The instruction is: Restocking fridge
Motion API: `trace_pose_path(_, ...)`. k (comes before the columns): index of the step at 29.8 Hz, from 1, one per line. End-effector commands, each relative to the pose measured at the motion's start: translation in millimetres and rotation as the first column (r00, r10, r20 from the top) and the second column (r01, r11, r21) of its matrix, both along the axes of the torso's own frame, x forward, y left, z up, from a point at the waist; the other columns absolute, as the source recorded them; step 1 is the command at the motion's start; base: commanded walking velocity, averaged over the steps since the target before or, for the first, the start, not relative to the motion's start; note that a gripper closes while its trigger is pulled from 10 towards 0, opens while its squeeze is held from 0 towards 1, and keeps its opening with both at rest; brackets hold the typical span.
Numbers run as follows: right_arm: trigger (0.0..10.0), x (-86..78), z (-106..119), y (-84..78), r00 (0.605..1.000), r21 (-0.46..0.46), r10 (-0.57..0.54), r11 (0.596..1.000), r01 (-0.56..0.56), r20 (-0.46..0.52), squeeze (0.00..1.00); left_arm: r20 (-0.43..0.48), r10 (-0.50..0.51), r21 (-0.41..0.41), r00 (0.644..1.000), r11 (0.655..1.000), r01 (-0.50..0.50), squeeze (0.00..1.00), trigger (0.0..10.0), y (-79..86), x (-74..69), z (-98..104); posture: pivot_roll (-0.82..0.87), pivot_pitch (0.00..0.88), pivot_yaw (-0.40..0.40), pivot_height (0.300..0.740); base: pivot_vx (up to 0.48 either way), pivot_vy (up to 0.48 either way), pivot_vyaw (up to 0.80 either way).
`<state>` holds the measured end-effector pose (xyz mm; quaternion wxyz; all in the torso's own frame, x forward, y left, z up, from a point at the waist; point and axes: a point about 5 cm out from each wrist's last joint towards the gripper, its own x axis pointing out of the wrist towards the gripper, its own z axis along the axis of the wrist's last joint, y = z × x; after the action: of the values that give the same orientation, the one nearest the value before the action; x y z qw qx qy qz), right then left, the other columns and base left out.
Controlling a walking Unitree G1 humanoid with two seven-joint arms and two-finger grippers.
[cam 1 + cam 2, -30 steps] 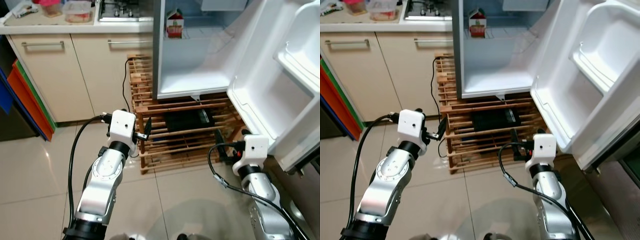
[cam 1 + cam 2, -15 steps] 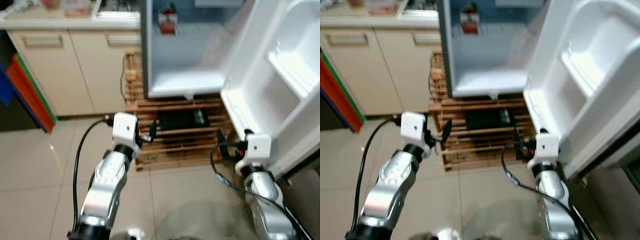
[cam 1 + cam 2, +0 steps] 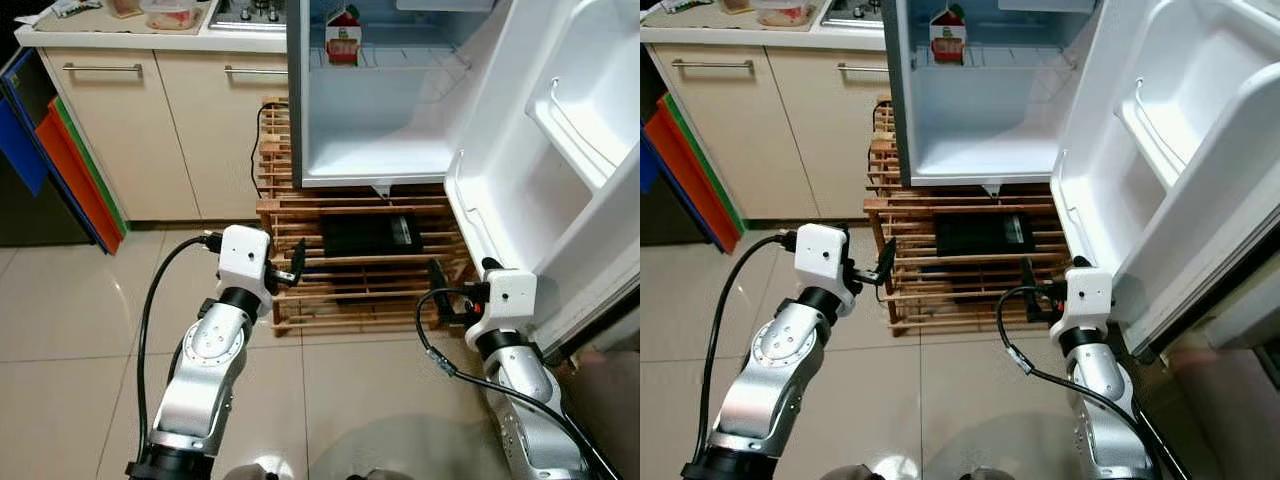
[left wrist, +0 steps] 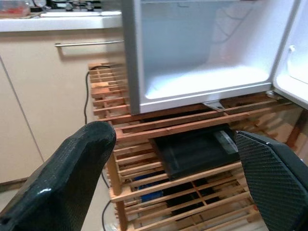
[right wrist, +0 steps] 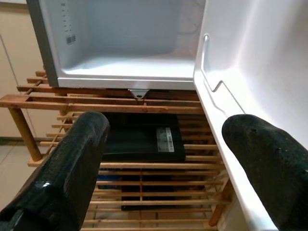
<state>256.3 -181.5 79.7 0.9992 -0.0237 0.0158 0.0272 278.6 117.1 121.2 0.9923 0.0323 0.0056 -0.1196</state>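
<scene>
Compared with half a second ago the head view has steadied and sharpened, and the whole picture has shifted, so the camera moved, not the things; both arms sit in much the same pose as before, so I judge the robot has settled facing the fridge with nothing yet carried. At far left, one stack of blue, orange and green flat boards (image 3: 62, 165) leans beside the cream cabinet with two bar handles (image 3: 150, 130), and on the pale countertop (image 3: 120, 38) above there are at least two containers, too cropped to name. Next comes the left gripper (image 3: 296, 271), its two fingers spread wide and holding nothing, pointing at the slatted wooden rack (image 3: 350, 290) with one black flat device (image 3: 368, 234) on its shelf. Above stands the small white fridge (image 3: 385, 150), open, with a single red-and-white gabled carton (image 3: 343, 39) on its wire shelf, the one stocked item in sight. The right gripper (image 3: 436, 293) is likewise wide and empty, just beside the open white fridge door (image 3: 545, 180) with its moulded door shelves.
</scene>
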Motion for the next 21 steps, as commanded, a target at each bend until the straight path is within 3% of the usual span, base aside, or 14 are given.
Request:
trace_pose_path(1,10.0,2.1,-0.5,-1.2,1.0,-0.007,0.0,1.0,0.001,0.002,0.0,0.01,0.002,0.009,1.0,1.0,-0.002,0.0,10.0,-2.2,2.9,2.2,-0.02,0.028,-0.032,0.74,0.0,0.0,0.0)
trace_pose_path(13,10.0,2.2,-2.6,-0.4,1.0,-0.007,0.002,1.0,-0.002,-0.001,0.0,0.011,0.008,0.02,1.0,1.0,-0.008,0.0,10.0,-3.7,3.4,2.1,-0.02,0.032,-0.032,0.74,0.0,0.0,0.0)
trace_pose_path(21,10.0,1.1,-3.4,-0.6,1.0,-0.009,0.003,1.0,-0.003,-0.003,0.0,0.008,0.012,0.013,1.0,1.0,-0.013,0.0,10.0,-3.5,2.9,1.4,-0.02,0.036,-0.032,0.74,-0.315,-0.031,0.0)
